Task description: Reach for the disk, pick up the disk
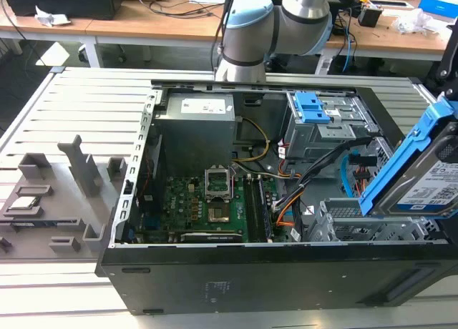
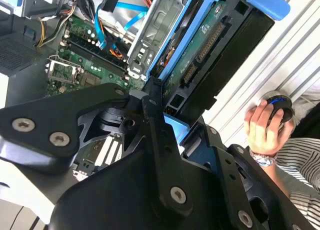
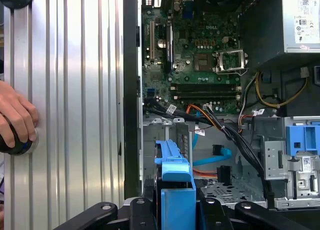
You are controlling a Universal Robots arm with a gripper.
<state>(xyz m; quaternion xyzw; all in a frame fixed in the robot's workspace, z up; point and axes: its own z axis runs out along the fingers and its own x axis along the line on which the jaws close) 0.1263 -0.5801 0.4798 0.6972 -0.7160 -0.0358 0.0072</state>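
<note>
One flat silver-grey disk in its blue plastic bracket (image 1: 429, 173) hangs tilted at the exterior view's right edge, above the open black computer case (image 1: 272, 279). Black pincer (image 2: 159, 97) looks clamped on it (bracket between the fingers), so reach and pickup appear done.

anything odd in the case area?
The disk is out of its bay, tilted above the case's corner at the exterior view's right, gripped by the claw. A hand rests on the table beside the case.

Blue-bracketed disk (image 1: 429, 173) with white label, green motherboard (image 1: 204, 209), black case (image 1: 272, 282), striped sleeve (image 2: 302, 162)
</note>
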